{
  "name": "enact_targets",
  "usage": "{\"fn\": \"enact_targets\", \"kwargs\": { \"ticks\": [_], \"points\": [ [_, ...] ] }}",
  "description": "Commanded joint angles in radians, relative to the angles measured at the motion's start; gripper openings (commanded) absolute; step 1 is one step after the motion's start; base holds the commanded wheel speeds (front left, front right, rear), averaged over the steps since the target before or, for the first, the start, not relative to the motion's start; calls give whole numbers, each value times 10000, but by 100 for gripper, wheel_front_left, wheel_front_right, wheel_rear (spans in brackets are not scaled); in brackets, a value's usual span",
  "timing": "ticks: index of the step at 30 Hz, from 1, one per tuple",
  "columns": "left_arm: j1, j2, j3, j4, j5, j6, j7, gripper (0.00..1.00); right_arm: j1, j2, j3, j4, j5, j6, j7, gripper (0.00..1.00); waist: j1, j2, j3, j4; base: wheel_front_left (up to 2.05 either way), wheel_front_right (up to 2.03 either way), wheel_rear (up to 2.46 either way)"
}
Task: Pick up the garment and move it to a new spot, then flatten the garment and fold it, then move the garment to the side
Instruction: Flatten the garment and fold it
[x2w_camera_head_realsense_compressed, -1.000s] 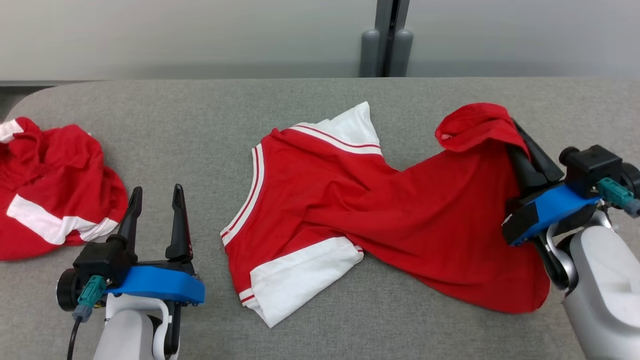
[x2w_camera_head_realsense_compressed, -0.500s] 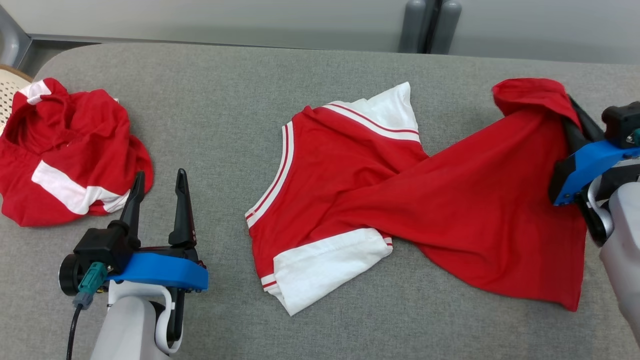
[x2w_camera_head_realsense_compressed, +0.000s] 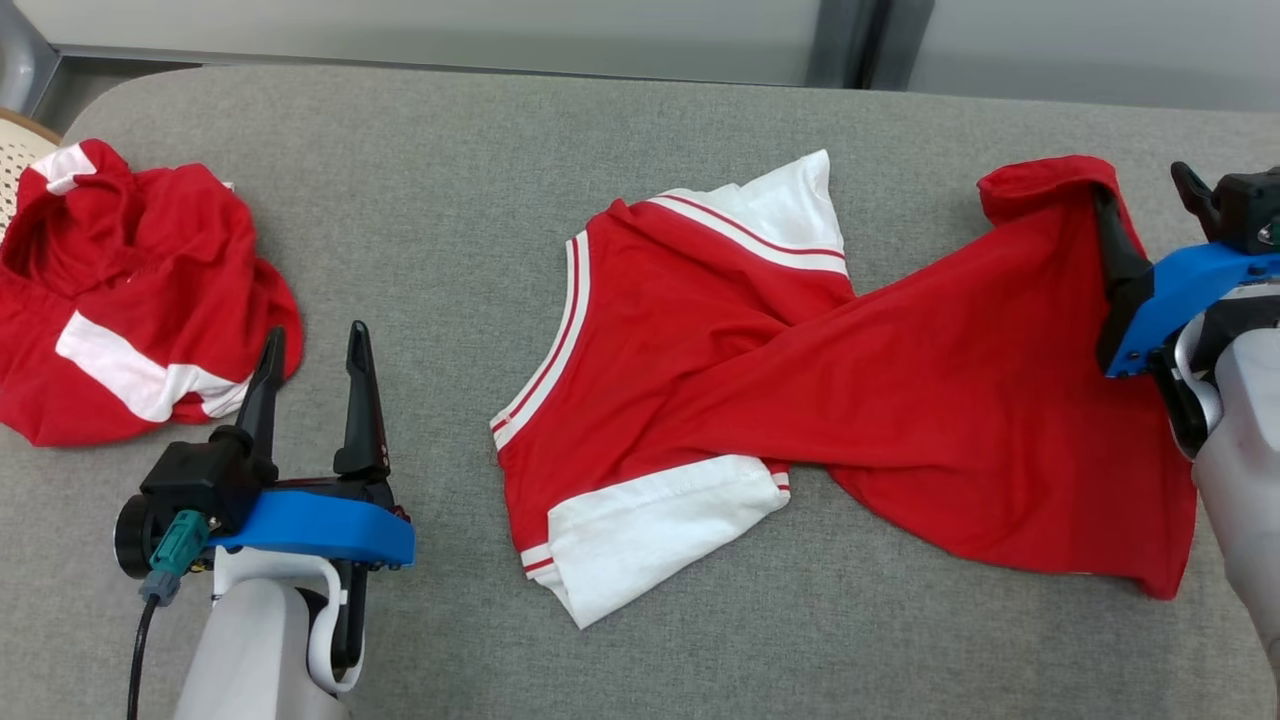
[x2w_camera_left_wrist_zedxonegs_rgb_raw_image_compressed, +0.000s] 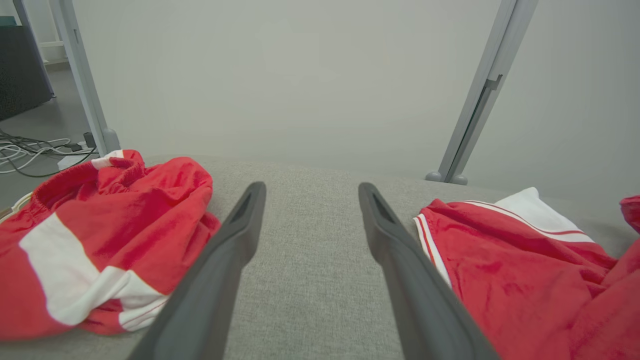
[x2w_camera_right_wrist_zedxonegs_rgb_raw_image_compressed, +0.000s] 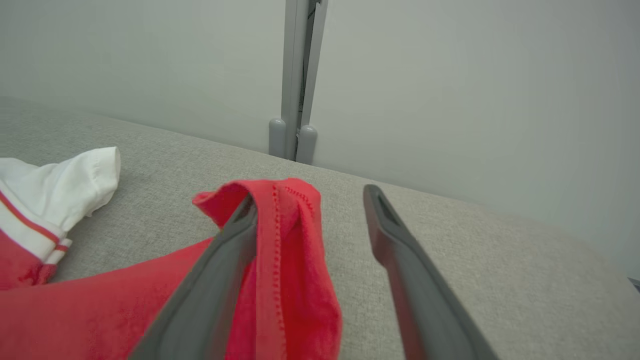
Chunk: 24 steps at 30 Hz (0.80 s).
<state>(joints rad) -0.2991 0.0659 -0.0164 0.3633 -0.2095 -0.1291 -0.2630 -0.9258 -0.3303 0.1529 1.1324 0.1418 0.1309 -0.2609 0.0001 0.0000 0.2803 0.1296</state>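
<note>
Spread pincer (x2w_camera_left_wrist_zedxonegs_rgb_raw_image_compressed: 310, 186), garment (x2w_camera_left_wrist_zedxonegs_rgb_raw_image_compressed: 515, 260) right, heap (x2w_camera_left_wrist_zedxonegs_rgb_raw_image_compressed: 100, 220) left

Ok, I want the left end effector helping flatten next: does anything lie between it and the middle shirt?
Nothing visible: bare grey table between the left end effector and the shirt. The crumpled garment lies on its other side.

Clear lane down the middle-left of the worktop (x2w_camera_head_realsense_compressed: 420, 250); cloth crowds both ends.

Your left claw (x2w_camera_head_realsense_compressed: 316, 335), fingers spread, sits over a bare strip with the crumpled garment (x2w_camera_head_realsense_compressed: 120, 280) just beside it on its left and the shirt (x2w_camera_head_realsense_compressed: 700, 380) near on its right; straight ahead you have free passage to the back edge. At your right claw (x2w_camera_head_realsense_compressed: 1140, 185), fingers apart, the shirt's hem is draped over the finger nearer the shirt, while bare surface lies beyond the other finger. A post (x2w_camera_right_wrist_zedxonegs_rgb_raw_image_compressed: 295, 75) stands behind the worktop.
</note>
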Motion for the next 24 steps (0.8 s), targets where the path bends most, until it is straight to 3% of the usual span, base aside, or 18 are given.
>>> {"fn": "enact_targets", "kwargs": {
  "ticks": [1, 11, 24],
  "points": [
    [-86, 24, 37, 4, 74, -23, -26, 100, -123, 72, -21, -179, 48, -3, -51, 100, -1, 0, -86, -112, 0, 0, 0],
    [464, 171, 355, 30, 141, -24, -26, 100, 1065, 464, -282, -2477, 358, -3, -50, 100, -1, 0, -808, -794, 0, 0, 0],
    [1385, 229, 711, -74, 349, -21, -26, 100, 4360, 1118, -476, -6068, 574, -3, -50, 100, -1, 0, -1758, -1490, 0, 0, 0]
  ]
}}
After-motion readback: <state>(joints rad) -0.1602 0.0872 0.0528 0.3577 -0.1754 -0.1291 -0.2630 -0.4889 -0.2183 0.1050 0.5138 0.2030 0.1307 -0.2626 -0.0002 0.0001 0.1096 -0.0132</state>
